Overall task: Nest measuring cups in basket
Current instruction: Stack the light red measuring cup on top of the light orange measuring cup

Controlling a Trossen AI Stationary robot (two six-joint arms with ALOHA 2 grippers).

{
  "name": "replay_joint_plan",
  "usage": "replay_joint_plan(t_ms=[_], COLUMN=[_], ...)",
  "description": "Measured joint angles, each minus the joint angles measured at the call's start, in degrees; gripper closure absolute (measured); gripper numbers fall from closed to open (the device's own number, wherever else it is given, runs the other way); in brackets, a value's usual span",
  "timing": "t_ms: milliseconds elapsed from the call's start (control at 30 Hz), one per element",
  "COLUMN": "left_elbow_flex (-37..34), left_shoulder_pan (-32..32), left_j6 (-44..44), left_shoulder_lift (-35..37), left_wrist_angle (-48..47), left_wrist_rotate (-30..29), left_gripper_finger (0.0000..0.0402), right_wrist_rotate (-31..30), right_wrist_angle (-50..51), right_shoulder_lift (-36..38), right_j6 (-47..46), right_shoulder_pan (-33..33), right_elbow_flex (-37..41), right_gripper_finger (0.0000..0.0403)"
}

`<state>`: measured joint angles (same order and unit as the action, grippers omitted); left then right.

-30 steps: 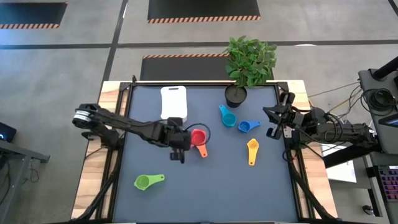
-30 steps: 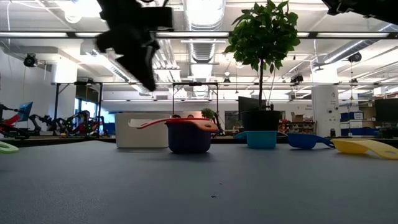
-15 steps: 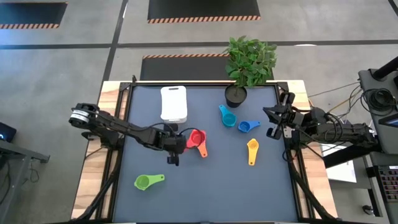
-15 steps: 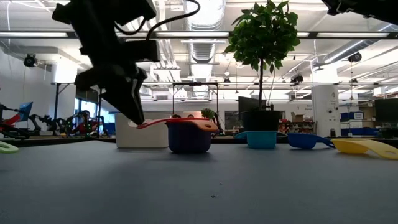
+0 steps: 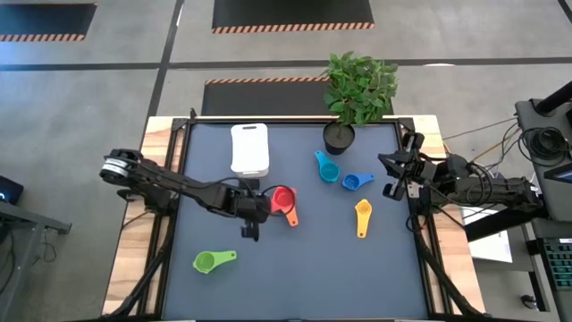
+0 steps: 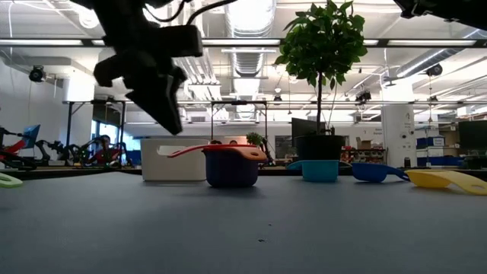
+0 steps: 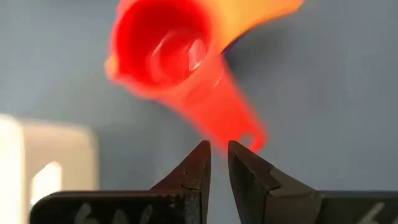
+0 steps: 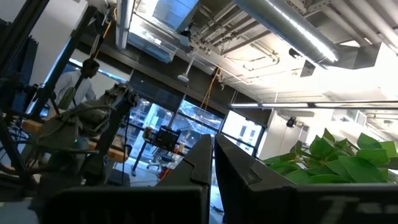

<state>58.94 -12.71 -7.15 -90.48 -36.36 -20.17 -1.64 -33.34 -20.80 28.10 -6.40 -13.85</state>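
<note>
Red measuring cup (image 5: 283,198) sits mid-table, nested with an orange cup (image 5: 291,217) whose handle sticks out toward the near edge; in the low view a purple cup (image 6: 231,171) shows beneath them. White basket (image 5: 249,148) lies just beyond, toward the far edge.

Left gripper (image 5: 249,225) hovers above the mat just left of the stack, fingers (image 7: 194,169) nearly together, holding nothing; red handle tip just past them.

Open mat around green cup (image 5: 206,262) near front-left.

Teal (image 5: 327,169), blue (image 5: 355,182), yellow (image 5: 362,215) cups right of centre. Potted plant (image 5: 354,91) at far edge.

Right gripper (image 5: 394,176) waits at right edge, fingers close together.

No legible writing.
</note>
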Motion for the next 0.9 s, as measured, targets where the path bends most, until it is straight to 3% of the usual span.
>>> replay_joint_plan(t_ms=[100,367,600,900], left_elbow_flex=[-1.12,-5.03,-5.32,-5.03], left_shoulder_pan=[0.13,0.3,0.27,0.11], left_j6=[-0.23,-0.37,-0.06,6.13], left_shoulder_lift=[-0.18,-1.82,-3.55,-4.33], left_wrist_angle=[-1.36,7.7,14.62,24.37], left_wrist_rotate=[-2.97,-3.2,0.2,0.21], left_gripper_finger=[0.0364,0.0364,0.0364,0.0364], right_wrist_rotate=[0.01,0.0,0.01,0.01], right_wrist_angle=[0.0,0.0,0.0,0.0], right_shoulder_lift=[0.0,0.0,0.0,0.0], right_j6=[0.01,0.01,0.01,0.04], right_shoulder_pan=[0.01,0.0,-0.01,-0.01], right_elbow_flex=[0.0,0.0,0.0,0.0], right_gripper_finger=[0.0394,0.0394,0.0394,0.0394])
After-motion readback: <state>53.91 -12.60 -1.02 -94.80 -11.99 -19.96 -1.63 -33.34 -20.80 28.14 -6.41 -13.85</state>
